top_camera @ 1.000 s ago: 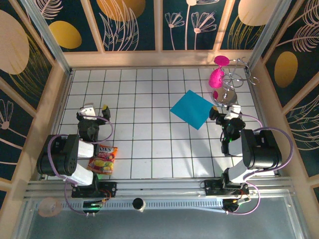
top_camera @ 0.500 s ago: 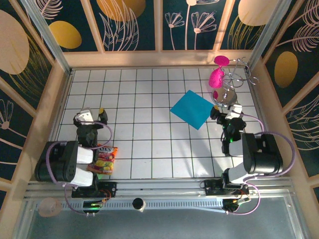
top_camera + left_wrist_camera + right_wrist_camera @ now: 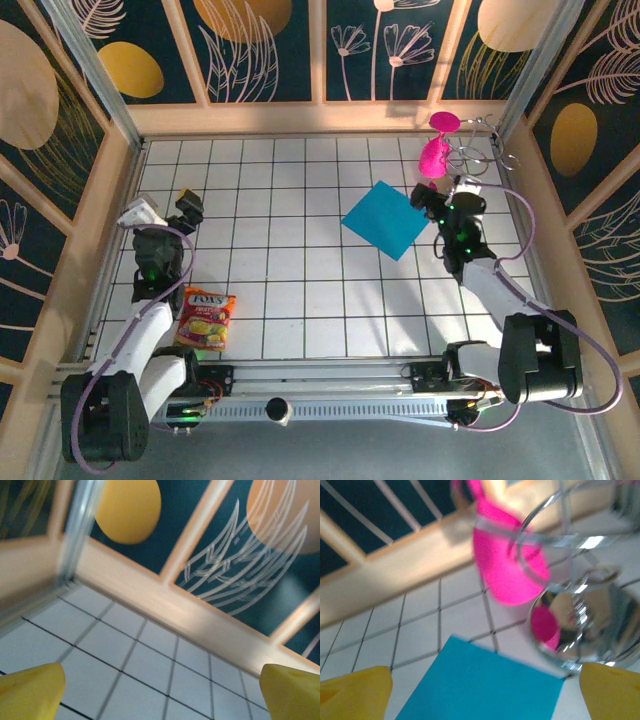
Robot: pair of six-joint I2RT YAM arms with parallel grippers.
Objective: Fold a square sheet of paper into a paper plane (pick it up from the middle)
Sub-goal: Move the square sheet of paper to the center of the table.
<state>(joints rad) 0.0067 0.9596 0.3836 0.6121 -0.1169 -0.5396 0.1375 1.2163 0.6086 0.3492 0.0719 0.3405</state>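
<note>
- Two arms flank a broad open stretch of white grid table, walled at the left, back and right.
- The top view shows a snack packet by the left arm. The right wrist view brings the pink goblet and a chrome stand close.
- The square sheet of paper lies flat right of centre, one corner just beside the right gripper, whose jaws are spread wide and empty.
- The left gripper, likewise spread and empty, sits well apart near the left wall.

Dark floral wall panels in pale wooden frames are enclosing the white gridded table, with light slanting across the far right
</note>
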